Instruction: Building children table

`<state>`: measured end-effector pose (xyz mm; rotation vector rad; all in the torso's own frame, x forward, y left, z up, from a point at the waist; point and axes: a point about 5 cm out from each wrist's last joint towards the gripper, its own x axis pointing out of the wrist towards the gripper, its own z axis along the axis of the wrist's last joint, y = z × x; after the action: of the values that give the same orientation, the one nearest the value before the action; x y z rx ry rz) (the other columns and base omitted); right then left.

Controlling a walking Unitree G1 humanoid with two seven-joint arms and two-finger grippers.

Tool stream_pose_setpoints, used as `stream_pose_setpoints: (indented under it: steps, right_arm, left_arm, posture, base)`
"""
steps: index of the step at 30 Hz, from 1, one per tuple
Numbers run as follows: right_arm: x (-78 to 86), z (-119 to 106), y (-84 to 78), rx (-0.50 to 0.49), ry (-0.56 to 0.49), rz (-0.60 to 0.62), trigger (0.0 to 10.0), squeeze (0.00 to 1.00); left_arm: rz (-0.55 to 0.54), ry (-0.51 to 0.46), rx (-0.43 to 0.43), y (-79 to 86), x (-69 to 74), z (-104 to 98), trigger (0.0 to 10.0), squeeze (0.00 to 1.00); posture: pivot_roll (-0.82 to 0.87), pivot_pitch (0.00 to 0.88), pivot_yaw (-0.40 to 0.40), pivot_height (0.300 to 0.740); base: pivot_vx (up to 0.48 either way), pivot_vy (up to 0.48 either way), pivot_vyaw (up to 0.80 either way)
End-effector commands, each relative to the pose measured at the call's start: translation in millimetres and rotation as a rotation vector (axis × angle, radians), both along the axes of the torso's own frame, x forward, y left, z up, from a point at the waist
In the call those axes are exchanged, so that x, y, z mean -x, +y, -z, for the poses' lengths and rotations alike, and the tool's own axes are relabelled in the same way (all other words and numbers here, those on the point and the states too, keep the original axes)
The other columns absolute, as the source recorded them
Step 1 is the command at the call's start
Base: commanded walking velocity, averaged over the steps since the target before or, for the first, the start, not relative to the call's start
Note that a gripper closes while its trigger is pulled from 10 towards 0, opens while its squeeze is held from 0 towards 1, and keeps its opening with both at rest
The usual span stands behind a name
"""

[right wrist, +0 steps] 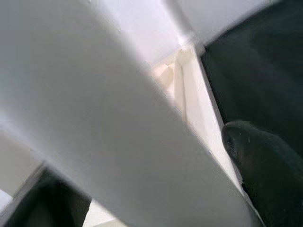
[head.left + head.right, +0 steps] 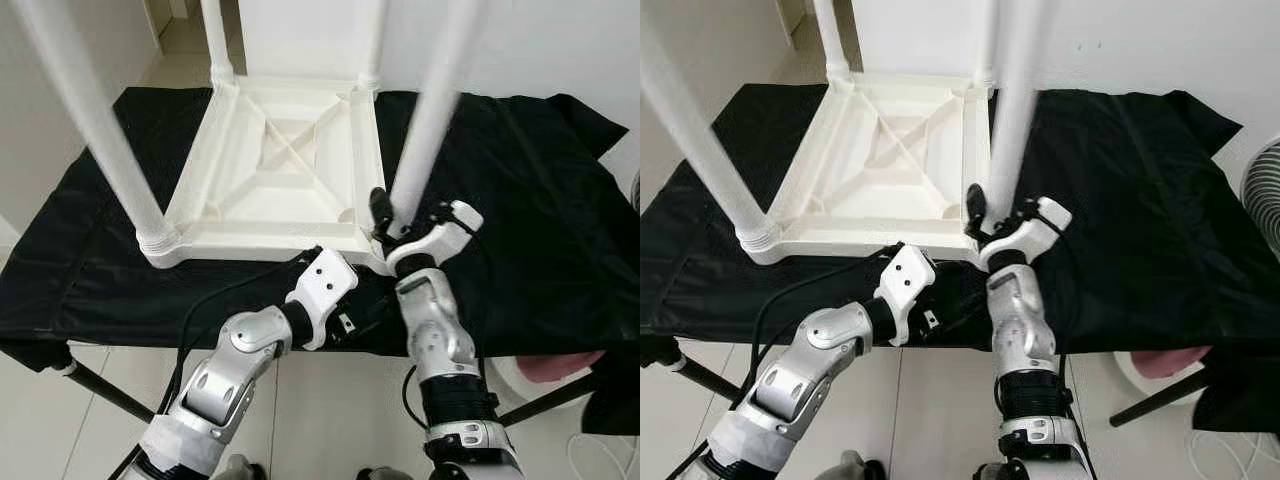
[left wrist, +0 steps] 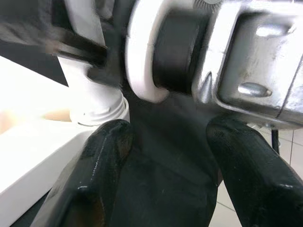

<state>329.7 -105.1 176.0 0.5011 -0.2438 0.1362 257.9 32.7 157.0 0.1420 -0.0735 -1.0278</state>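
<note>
Four white plastic tube legs stand up from the upturned white plastic children's table [image 2: 275, 165], which lies at centre frame on the black-draped desk [image 2: 530, 200]. My right gripper [image 2: 385, 222] has its jaws clamped on the near-right leg [image 2: 425, 130] just above its socket, while my left gripper [image 3: 163, 184] idles below the table's near edge, jaws apart on nothing. I judge the risk is sideways force: the leg could cock in its socket, or the table could slide on the cloth.

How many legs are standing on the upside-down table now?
4: near left corner, far left, far right, and near right, where the right gripper is.
</note>
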Motion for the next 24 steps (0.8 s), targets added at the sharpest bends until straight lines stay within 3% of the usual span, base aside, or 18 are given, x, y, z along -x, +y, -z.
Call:
stream_pose_setpoints:
  steps: [1,2,3,4,16,17,18,19,24]
  right_arm:
    - [0.8,-7.3,4.6,0.032,-0.037,0.0,10.0,0.0]
    - [2.1,-9.2,5.7,0.072,-0.057,0.003,10.0,0.32]
    - [2.1,-9.2,5.7,0.072,-0.057,0.003,10.0,0.32]
    - [3.3,-10.5,5.4,0.102,-0.07,0.011,10.0,1.0]
    - [14.2,-13.0,-0.9,0.247,-0.124,0.044,10.0,1.0]
    - [19.4,-10.2,-3.5,0.3,-0.129,0.058,10.0,0.42]
    - [19.4,-10.2,-3.5,0.3,-0.129,0.058,10.0,0.42]
    - [25.7,-3.9,-7.2,0.352,-0.119,0.067,10.0,0.0]
    - [33.9,4.0,-11.0,0.422,-0.106,0.08,10.0,0.0]
  left_arm:
    - [-0.002,0.01,-0.003,-0.7,1.8,1.5,10.0,0.0]
    - [-0.002,0.009,-0.002,-1.3,2.1,1.5,10.0,0.0]
    - [-0.002,0.009,-0.002,-1.3,2.1,1.5,10.0,0.0]
    - [-0.002,0.01,-0.001,-1.7,2.3,1.5,10.0,0.0]
    - [-0.006,0.013,0.002,-1.4,3.3,2.0,10.0,0.0]
    - [-0.008,0.015,0.001,-0.8,3.8,3.3,10.0,0.0]
    - [-0.008,0.015,0.001,-0.8,3.8,3.3,10.0,0.0]
    - [-0.011,0.012,-0.001,-0.4,1.9,3.2,10.0,0.0]
    - [-0.018,0.002,-0.002,0.3,-3.0,0.9,10.0,0.0]
  posture:
    - [-0.08,0.079,0.048,0.74]
    - [-0.08,0.08,0.046,0.74]
    - [-0.08,0.08,0.046,0.74]
    - [-0.08,0.081,0.044,0.74]
    - [-0.08,0.083,0.039,0.74]
    - [-0.08,0.082,0.038,0.74]
    - [-0.08,0.082,0.038,0.74]
    - [-0.08,0.077,0.032,0.74]
    - [-0.08,0.078,0.03,0.74]
  base:
    - [0.0,0.0,0.0]
    - [0.0,0.0,0.0]
    - [0.0,0.0,0.0]
    - [0.0,0.0,0.0]
    - [0.0,0.0,0.0]
    - [0.0,0.0,0.0]
    - [0.0,0.0,0.0]
    - [0.0,0.0,0.0]
    - [0.0,0.0,0.0]
